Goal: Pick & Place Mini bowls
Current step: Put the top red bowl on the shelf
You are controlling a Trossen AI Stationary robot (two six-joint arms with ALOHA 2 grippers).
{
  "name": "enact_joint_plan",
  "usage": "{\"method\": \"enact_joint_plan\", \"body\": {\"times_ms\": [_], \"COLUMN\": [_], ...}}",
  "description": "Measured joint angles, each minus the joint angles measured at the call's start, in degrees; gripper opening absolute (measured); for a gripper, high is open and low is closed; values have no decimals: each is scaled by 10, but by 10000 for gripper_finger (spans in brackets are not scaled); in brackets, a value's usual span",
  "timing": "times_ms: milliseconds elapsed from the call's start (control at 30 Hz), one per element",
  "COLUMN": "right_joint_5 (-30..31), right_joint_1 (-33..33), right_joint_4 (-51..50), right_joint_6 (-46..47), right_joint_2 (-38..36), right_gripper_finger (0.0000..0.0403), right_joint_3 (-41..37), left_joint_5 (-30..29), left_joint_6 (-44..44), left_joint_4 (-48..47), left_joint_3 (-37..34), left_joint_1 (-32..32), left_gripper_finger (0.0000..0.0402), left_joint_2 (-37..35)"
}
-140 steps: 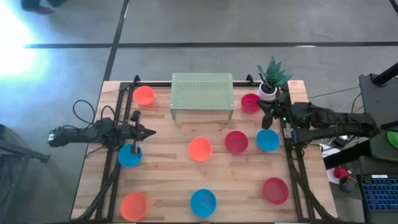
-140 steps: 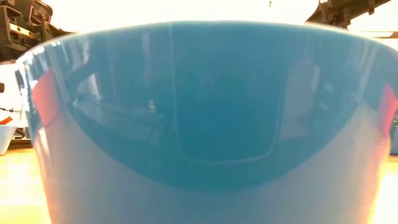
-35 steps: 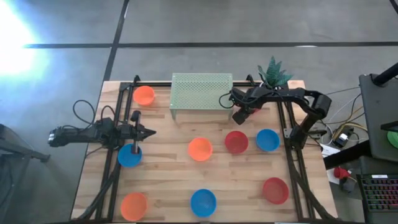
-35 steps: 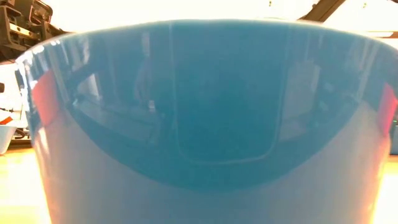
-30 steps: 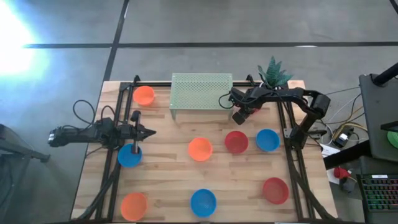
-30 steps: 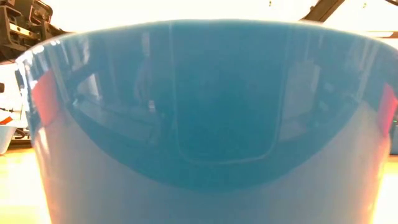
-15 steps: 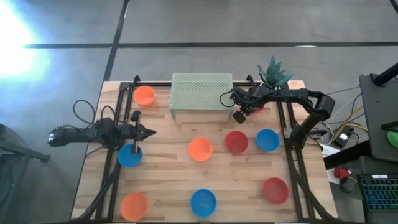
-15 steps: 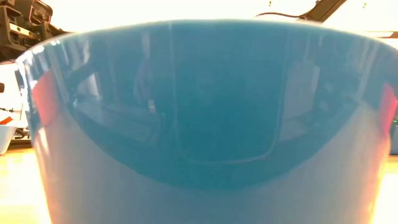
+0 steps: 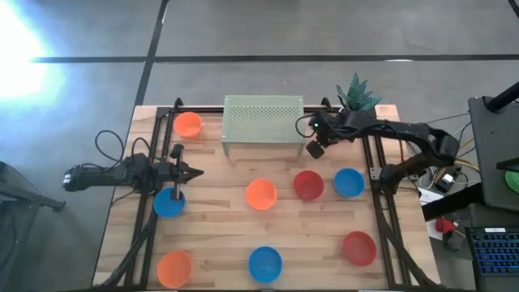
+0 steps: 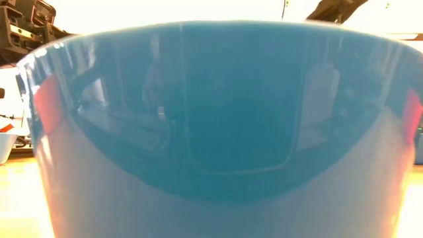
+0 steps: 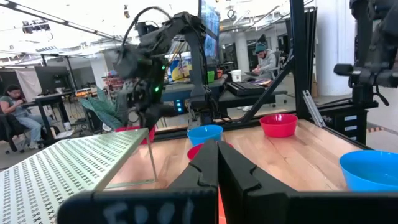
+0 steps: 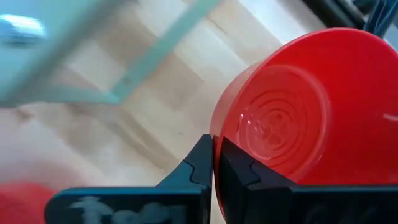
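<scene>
My right gripper (image 9: 317,146) hangs beside the right end of the green mesh rack (image 9: 263,122), shut on a red mini bowl (image 12: 286,112). The arm hides most of that bowl in the high view, and the left wrist view shows it (image 11: 134,132) under the gripper. My left gripper (image 9: 191,172) waits shut at the table's left side, above a blue bowl (image 9: 169,203). More bowls sit on their bases on the table: orange (image 9: 188,124), orange (image 9: 260,194), red (image 9: 308,185), blue (image 9: 349,182), red (image 9: 358,247), blue (image 9: 265,264) and orange (image 9: 174,266). My right gripper pinches the red bowl's wall at its rim (image 12: 217,134) between the two fingers. The bowl is roughly upright, with its ringed inside (image 12: 273,134) facing the wrist camera. It hangs clear of the wooden table.
A white pot with a green plant (image 9: 354,99) stands at the far right corner, just behind the right arm. Black frame rails run along both table sides. The near blue bowl (image 10: 211,132) fills the low view. People sit at desks beyond the table (image 11: 266,55).
The right arm's elbow has swung toward the table's right edge. Its gripper has come down by the rack's right end, turning, and picked up the red bowl. The left arm and the other bowls have kept still.
</scene>
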Motion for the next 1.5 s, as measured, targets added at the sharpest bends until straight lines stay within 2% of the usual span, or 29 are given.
{"method": "enact_joint_plan", "body": {"times_ms": [267,467,733,1000,1233,1500], "right_joint_5": [-2,-3,-3,-9,-92,-92], "right_joint_1": [33,38,38,41,44,45], "right_joint_4": [-1,-1,-53,-115,-119,-137], "right_joint_6": [-4,-45,-105,-189,-298,-364], "right_joint_2": [-97,-111,-44,74,152,195], "right_gripper_finger": [8,8,8,8,8,8], "right_joint_3": [17,75,190,290,349,380], "left_joint_5": [0,0,0,0,0,0], "left_joint_6": [0,0,0,0,0,0], "left_joint_4": [0,0,0,0,0,0], "left_joint_3": [0,0,0,0,0,0], "left_joint_1": [0,0,0,0,0,0], "left_gripper_finger": [0,0,0,0,0,0], "left_joint_2": [0,0,0,0,0,0]}}
